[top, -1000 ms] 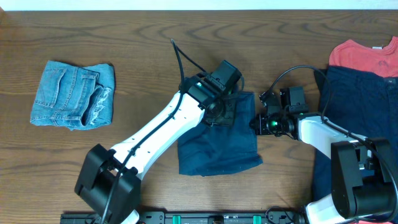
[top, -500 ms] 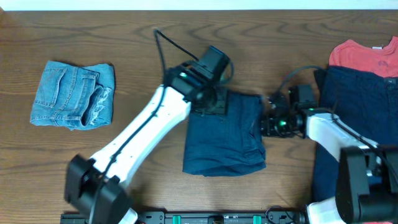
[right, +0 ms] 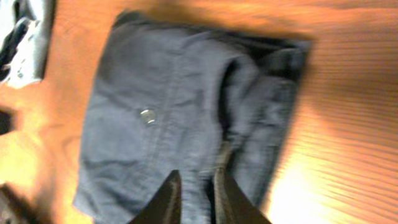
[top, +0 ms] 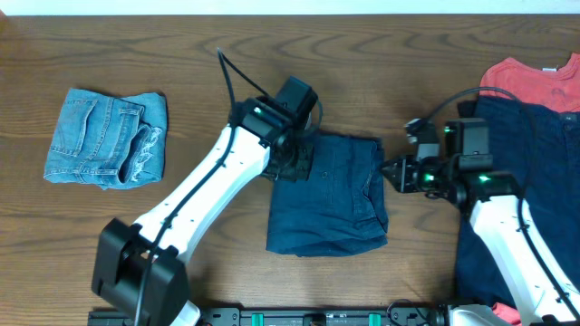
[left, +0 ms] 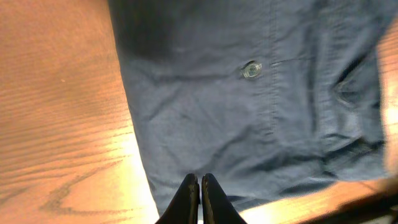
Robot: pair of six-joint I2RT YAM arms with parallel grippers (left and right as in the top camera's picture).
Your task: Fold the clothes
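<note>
A pair of navy shorts (top: 328, 197) lies folded into a rectangle at the table's centre, with a waistband button (left: 251, 70) showing. My left gripper (top: 294, 165) hovers over their upper left corner; in the left wrist view its fingers (left: 200, 188) are pressed together with nothing between them. To the right of the shorts' edge is my right gripper (top: 393, 174), and its jaws (right: 198, 190) stand slightly apart above the cloth, holding nothing. Folded light-blue denim shorts (top: 107, 138) lie at the far left. A red T-shirt (top: 530, 80) sits at the back right.
A second dark navy garment (top: 530, 181) is spread at the right edge, partly under the right arm and overlapping the red T-shirt. Bare wooden tabletop (top: 208, 81) surrounds the folded shorts. The left arm's white link (top: 199, 199) crosses the table's front left.
The left gripper has shut and shifted slightly left over the shorts' corner. The right arm has drawn back to the right, off the shorts. The navy shorts now lie as a flatter rectangle.
</note>
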